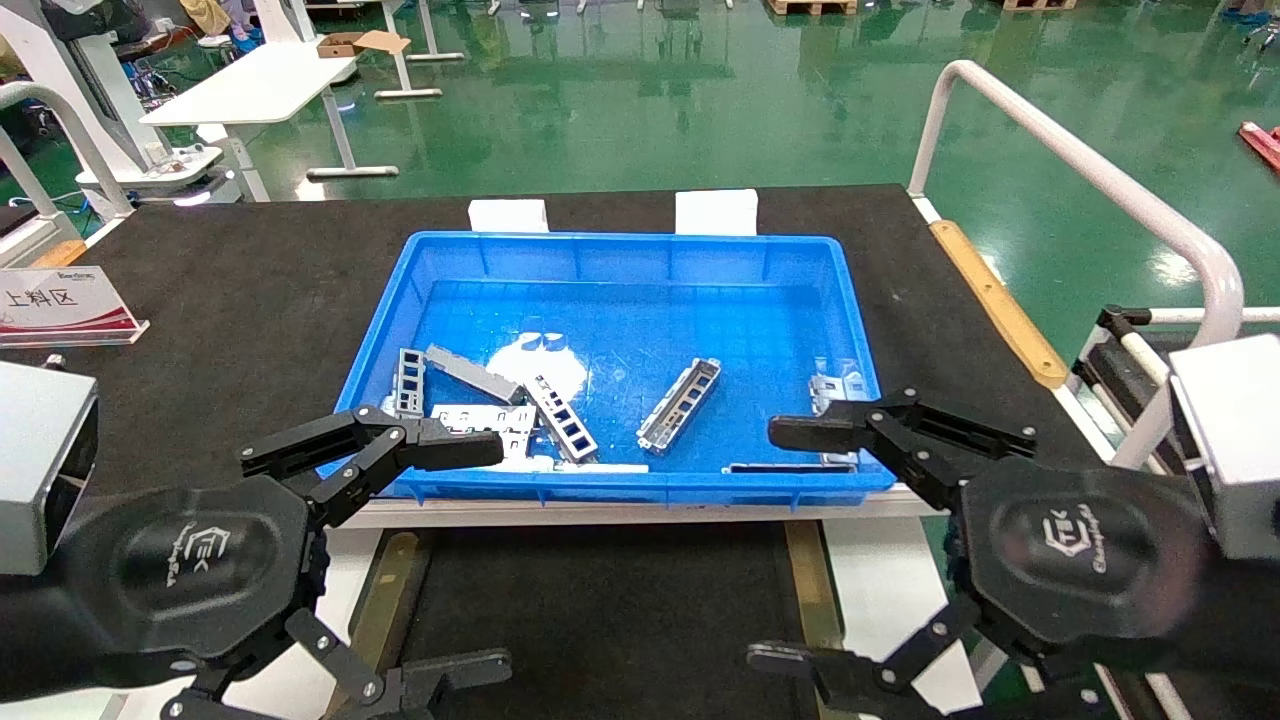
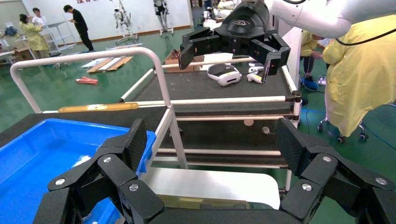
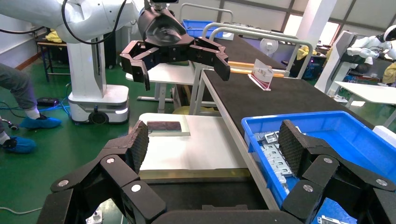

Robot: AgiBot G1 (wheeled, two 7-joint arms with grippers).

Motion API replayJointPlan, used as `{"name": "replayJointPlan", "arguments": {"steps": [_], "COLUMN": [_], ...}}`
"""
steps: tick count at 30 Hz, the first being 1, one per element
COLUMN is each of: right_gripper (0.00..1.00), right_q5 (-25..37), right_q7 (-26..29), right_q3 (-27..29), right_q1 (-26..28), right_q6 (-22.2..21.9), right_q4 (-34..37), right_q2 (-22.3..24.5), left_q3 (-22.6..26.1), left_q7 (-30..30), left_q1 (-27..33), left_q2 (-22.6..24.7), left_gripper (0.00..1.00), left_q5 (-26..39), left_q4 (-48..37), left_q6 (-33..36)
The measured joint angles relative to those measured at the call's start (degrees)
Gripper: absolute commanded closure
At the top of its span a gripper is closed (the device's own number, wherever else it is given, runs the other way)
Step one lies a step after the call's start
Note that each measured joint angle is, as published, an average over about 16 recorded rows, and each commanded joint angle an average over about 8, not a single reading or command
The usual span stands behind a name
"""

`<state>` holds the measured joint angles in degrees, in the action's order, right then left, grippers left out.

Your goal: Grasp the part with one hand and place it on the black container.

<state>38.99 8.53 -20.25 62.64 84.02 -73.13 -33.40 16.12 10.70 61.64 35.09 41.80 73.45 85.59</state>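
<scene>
Several slim silver-grey parts lie in the blue bin. One part lies alone right of centre, and another lies among a cluster at the front left. The black container, with brass strips along its sides, lies below the bin's near edge, between my grippers. It also shows in the right wrist view. My left gripper is open and empty at the bin's front left corner. My right gripper is open and empty at the front right corner.
Wider whitish plates lie in the bin at the front left, and one lies at the right wall. A sign stands at the far left. A white rail and a trolley flank the right side.
</scene>
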Motion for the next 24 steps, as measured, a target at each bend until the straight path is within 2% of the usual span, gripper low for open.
{"name": "replayJointPlan", "arguments": {"steps": [24], "right_gripper": [0.0], "right_q5": [0.0], "right_q7": [0.0], "right_q3": [0.0], "right_q1": [0.0], "right_q6": [0.0], "right_q4": [0.0], "right_q2": [0.0], "left_q3": [0.0], "left_q7": [0.01], "left_q1": [-0.01], "left_q2": [0.0], "left_gripper": [0.0], "left_q5": [0.0], "left_q4": [-0.01], "left_q6": [-0.01]}}
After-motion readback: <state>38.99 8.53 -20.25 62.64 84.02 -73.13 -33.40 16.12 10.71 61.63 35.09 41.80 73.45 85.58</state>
